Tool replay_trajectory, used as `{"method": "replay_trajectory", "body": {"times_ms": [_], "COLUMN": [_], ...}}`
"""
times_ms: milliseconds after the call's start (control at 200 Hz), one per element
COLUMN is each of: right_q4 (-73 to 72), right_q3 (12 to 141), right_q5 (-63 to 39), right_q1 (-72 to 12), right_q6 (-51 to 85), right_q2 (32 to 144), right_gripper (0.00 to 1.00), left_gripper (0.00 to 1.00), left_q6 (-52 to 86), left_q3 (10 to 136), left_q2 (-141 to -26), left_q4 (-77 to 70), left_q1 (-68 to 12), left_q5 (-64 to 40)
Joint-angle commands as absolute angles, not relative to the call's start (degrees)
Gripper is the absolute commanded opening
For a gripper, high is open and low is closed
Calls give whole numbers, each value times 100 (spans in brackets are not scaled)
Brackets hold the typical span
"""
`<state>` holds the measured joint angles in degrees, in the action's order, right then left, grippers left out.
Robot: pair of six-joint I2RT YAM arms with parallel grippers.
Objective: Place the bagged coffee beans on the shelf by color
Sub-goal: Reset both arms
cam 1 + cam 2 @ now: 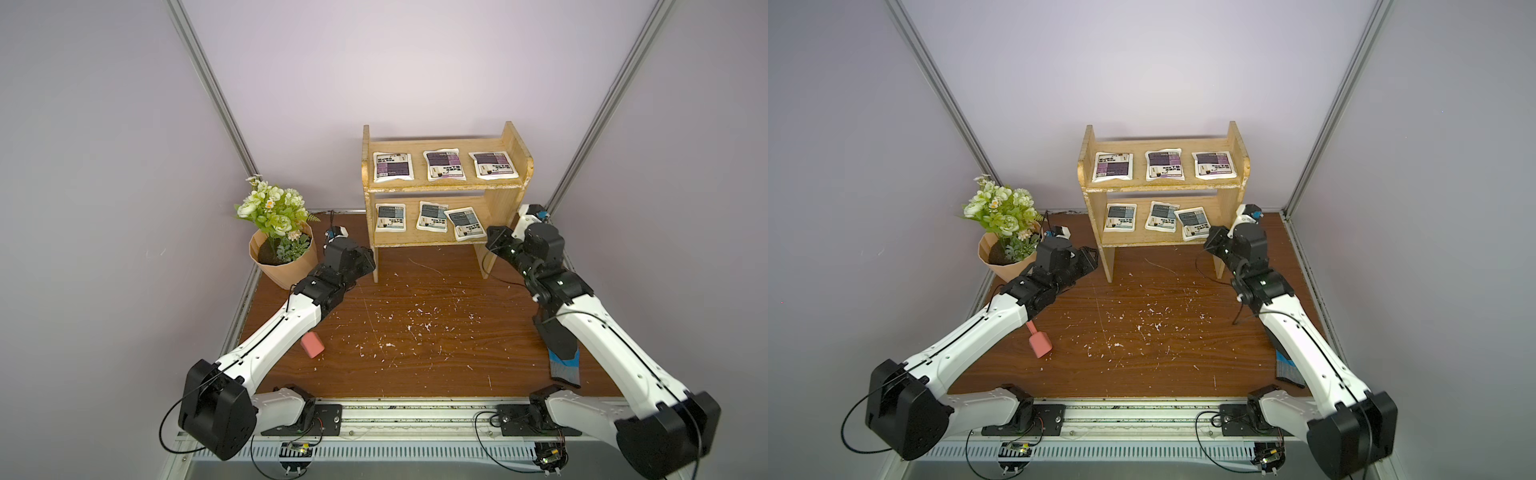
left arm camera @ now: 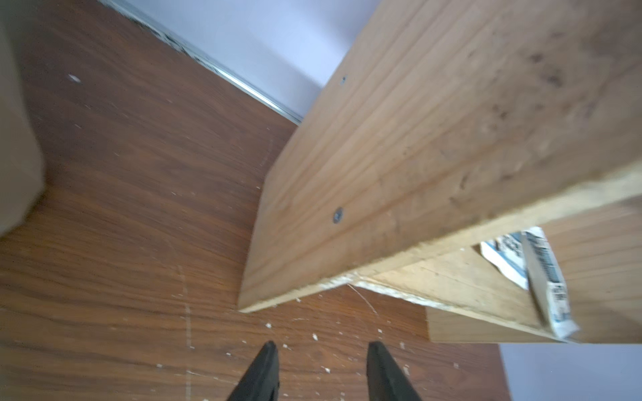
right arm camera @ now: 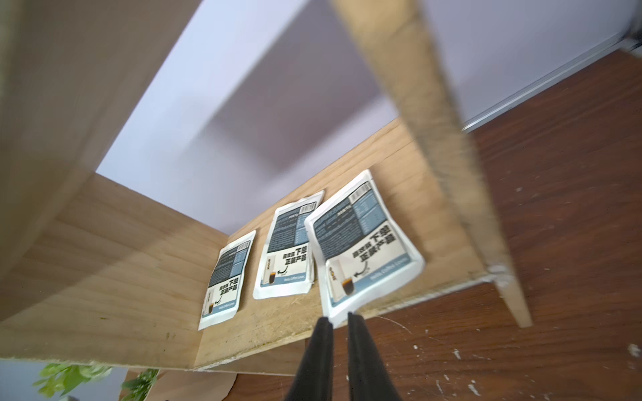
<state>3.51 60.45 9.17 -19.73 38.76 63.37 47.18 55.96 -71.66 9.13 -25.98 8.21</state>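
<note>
The wooden shelf point(image 1: 436, 189) point(image 3: 104, 260) stands at the back of the table. Three purple bagged coffee beans point(image 1: 444, 164) lie along its upper tier. Three grey-blue ones lie on the lower tier point(image 1: 391, 217); the rightmost bag point(image 1: 465, 223) point(image 3: 361, 243) sits askew, overlaps its neighbour point(image 3: 288, 250) and overhangs the front edge. My right gripper point(image 3: 337, 316) point(image 1: 490, 237) is empty and nearly shut by that bag's near corner, jaws only a sliver apart. My left gripper point(image 2: 322, 345) point(image 1: 368, 259) is open and empty, well above the table beside the shelf's left side panel point(image 2: 417, 139).
A tan pot of artificial flowers point(image 1: 286, 266) stands left of the shelf, close behind my left arm. A pink block point(image 1: 311, 344) lies under the left forearm. A black-and-blue glove point(image 1: 563, 357) lies under the right forearm. Lilac walls close in three sides.
</note>
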Motion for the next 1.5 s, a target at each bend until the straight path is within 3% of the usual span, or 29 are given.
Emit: {"method": "replay_trajectory", "body": {"times_ms": [0,225,305,325,335,360,475,665,781,971,1151,1361,1416,1426,1436,1446,1496], "right_q4": [980,2567,2546,2488,2448,2277,1116,-1922,-2717,-4268,-5870,-7194,-7650,-7603,-7537,-7445,-7050], "right_q3": [5518,4707,4418,4355,4310,4205,3683,2548,2649,2870,2199,1323,1210,1217,1231,1246,1354], "right_q5": [2098,3311,3900,4045,4109,4253,4531,4856,4944,5365,3736,1308,1305,1301,1301,1294,1259], "right_q1": [-1926,-1774,-1540,-1465,-1416,-1317,-893,-835,-894,-1035,-1202,-465,-466,-466,-466,-468,-457], "right_q6": [3654,4378,4447,4441,4432,4405,4308,3503,2654,1168,31,16,24,25,22,25,26], "right_q2": [5785,5151,5046,5042,5044,5043,5182,6194,7278,8830,8812,8705,8854,8841,8820,8799,8679], "right_gripper": [17,28,35,37,37,39,44,54,54,56,53,56,65,74,93,98,100], "left_gripper": [44,48,67,80,95,100,100,100,100,100,100,100,100,100,100,100,100], "left_q6": [3984,3377,3333,3374,3384,3370,2674,2115,2035,668,950,546,447,476,545,618,678], "left_q3": [5599,5564,5449,5419,5404,5331,4603,3404,3506,2778,2323,1576,1363,1312,1249,1182,973], "left_q2": [-7063,-7324,-7437,-7449,-7463,-7464,-7372,-7683,-7982,-8169,-8316,-8158,-8193,-8220,-8262,-8304,-8495], "left_q4": [1405,2222,2215,2199,2187,2081,643,-1305,-1432,-3758,-4236,-6077,-6608,-6752,-6869,-7046,-7678], "left_q1": [-2540,-2494,-2347,-2282,-2254,-2190,-2035,-1681,-1492,-1399,-1124,-731,-553,-514,-463,-412,-232], "left_q5": [2043,3830,4330,4464,4524,4691,5185,4725,4445,3802,3580,3124,2914,2884,2859,2793,2505]}}
